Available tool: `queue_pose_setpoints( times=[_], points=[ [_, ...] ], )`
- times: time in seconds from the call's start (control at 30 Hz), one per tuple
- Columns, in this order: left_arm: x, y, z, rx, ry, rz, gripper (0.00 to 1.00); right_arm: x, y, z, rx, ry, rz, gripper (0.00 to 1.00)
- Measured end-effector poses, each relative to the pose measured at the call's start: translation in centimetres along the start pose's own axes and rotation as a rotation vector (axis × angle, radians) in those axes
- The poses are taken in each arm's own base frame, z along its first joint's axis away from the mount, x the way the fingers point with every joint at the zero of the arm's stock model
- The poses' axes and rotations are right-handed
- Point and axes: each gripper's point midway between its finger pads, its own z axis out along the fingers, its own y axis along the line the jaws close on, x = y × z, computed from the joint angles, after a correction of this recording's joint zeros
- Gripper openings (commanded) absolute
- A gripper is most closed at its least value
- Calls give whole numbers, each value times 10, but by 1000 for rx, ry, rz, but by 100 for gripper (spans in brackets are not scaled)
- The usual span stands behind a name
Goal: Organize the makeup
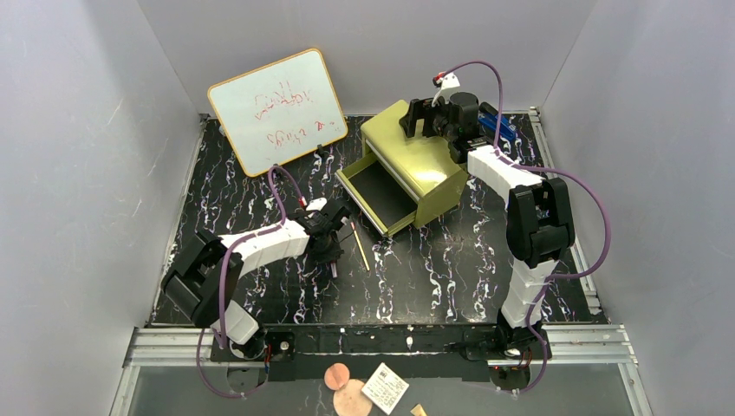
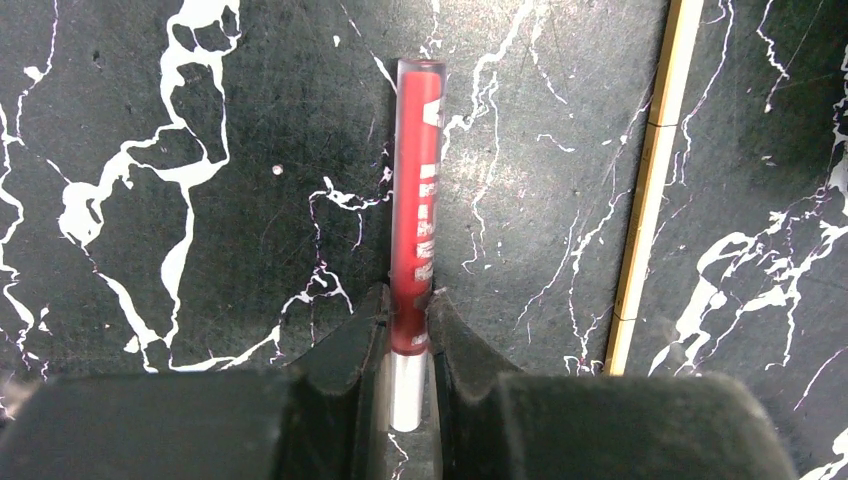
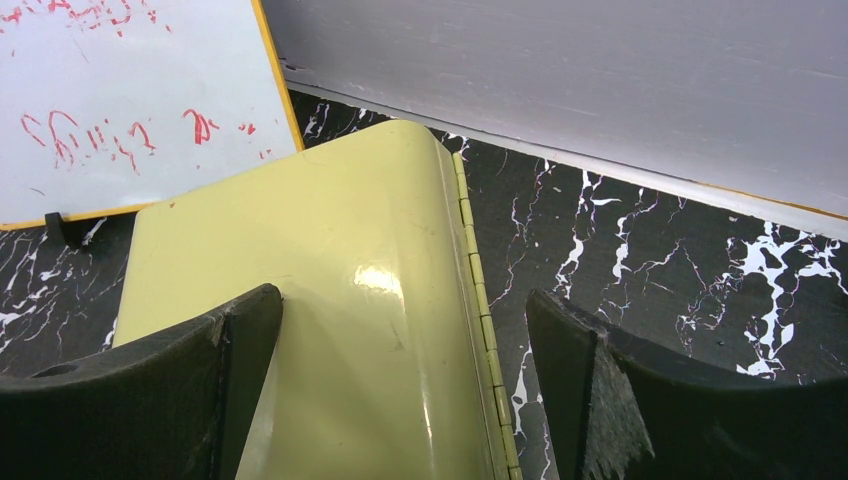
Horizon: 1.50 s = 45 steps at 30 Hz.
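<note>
My left gripper (image 1: pixel 329 249) (image 2: pixel 408 318) is shut on the lower end of a slim red lip gloss tube with a white end, which points away along the black marble table. I cannot tell whether the tube is lifted. A thin tan pencil (image 1: pixel 360 245) (image 2: pixel 645 200) lies on the table just to its right. My right gripper (image 1: pixel 422 117) (image 3: pixel 405 345) is open and empty, its jaws set wide over the hinged back edge of the olive-yellow drawer chest (image 1: pixel 420 160) (image 3: pixel 340 290). The chest's lower drawer (image 1: pixel 381 198) is pulled out and looks empty. No palette or black pencil shows.
A whiteboard (image 1: pixel 277 108) (image 3: pixel 120 90) with red writing leans at the back left. Grey walls close in the table on three sides. A blue object (image 1: pixel 500 121) lies behind the right arm. Below the arm bases lie pinkish round pieces (image 1: pixel 345 388) and a small white square box (image 1: pixel 385 387).
</note>
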Motion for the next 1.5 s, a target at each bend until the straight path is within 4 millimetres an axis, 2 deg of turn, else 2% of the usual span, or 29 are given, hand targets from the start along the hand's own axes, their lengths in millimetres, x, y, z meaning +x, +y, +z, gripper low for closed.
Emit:
queue_pose_setpoints(
  times=[0.23, 0.33, 0.43, 0.67, 0.87, 0.97, 1.1, 1.33, 1.4, 1.5],
  points=[
    [-1, 3, -2, -14, 0, 15, 0, 0, 0, 0, 0, 0, 0, 99],
    [-8, 2, -9, -31, -12, 30, 0, 0, 0, 0, 0, 0, 0, 99],
    [-27, -10, -23, -14, -51, 29, 0, 0, 0, 0, 1, 0, 0, 99],
    [-82, -52, -69, 119, -185, -29, 0, 0, 0, 0, 0, 0, 0, 99],
    [-118, -80, -84, 246, -227, -139, 0, 0, 0, 0, 0, 0, 0, 99],
    [-134, -95, -79, 318, -226, -214, 0, 0, 0, 0, 0, 0, 0, 99],
    [-151, -118, -58, 385, -214, -301, 0, 0, 0, 0, 0, -1, 0, 99],
    [-177, -179, -32, 504, -178, -369, 0, 0, 0, 0, 0, -1, 0, 99],
    [-181, -190, -27, 523, -173, -385, 0, 0, 0, 0, 0, -1, 0, 99],
    [-179, -194, -20, 524, -158, -409, 0, 0, 0, 0, 0, -1, -1, 99]
  ],
)
